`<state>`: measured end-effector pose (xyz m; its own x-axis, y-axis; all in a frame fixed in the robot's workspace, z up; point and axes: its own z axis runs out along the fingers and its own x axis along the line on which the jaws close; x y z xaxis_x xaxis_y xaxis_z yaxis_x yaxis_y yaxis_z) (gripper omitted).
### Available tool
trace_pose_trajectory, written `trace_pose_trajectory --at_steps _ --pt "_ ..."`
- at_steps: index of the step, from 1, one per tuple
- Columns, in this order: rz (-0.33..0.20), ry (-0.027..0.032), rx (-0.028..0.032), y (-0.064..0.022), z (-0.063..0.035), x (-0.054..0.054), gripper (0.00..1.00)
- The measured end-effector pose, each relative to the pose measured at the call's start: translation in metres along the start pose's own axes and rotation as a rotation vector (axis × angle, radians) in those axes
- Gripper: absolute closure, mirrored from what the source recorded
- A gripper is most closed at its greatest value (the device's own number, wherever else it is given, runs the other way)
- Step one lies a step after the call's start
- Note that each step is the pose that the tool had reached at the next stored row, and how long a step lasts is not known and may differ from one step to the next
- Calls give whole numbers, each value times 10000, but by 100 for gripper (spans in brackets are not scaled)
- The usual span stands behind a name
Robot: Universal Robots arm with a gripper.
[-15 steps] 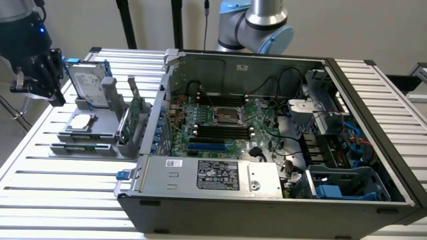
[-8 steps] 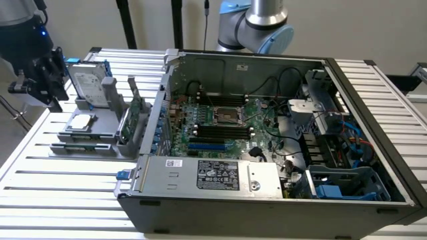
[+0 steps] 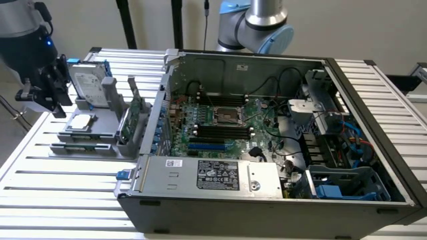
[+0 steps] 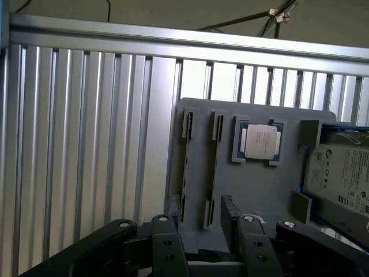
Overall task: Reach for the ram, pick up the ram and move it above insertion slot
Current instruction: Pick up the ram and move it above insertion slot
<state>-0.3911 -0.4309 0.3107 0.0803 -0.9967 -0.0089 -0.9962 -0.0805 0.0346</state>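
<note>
**Exterior view.** The gripper point(image 3: 48, 94) hangs off the outer side of the grey fixture point(image 3: 70, 134), clear of everything on it. The fingers are too dark here to read. What I take for the ram point(image 3: 125, 126) stands on edge in the two narrow slots at the fixture's front, near the processor. The hard drive point(image 3: 89, 86) and processor point(image 3: 80, 122) lie behind the ram.

Step, as I judge it: the reach, not yet closed. The ram is untouched and well apart from the fingers. A grasp would call for moving to the front slots and setting the jaws across the stick's thin faces, clear of the neighbouring stick.

**Wrist view.** The gripper point(image 4: 199, 225) is spread open, with nothing between the fingers. Ahead of it are two narrow holder slots point(image 4: 187, 167), then the processor point(image 4: 260, 141), then the hard drive point(image 4: 340, 173), all on the slatted table point(image 4: 86, 144).

**Unclear.** The fixture's near edge is covered by the fingers. In the exterior view the ram's chips and label cannot be read, so its identity is a judgement.
</note>
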Motion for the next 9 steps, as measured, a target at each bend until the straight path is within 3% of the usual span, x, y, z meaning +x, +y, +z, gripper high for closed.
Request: trace_pose_trajectory --at_steps 9 --pt "0 0 0 -27 163 3 58"
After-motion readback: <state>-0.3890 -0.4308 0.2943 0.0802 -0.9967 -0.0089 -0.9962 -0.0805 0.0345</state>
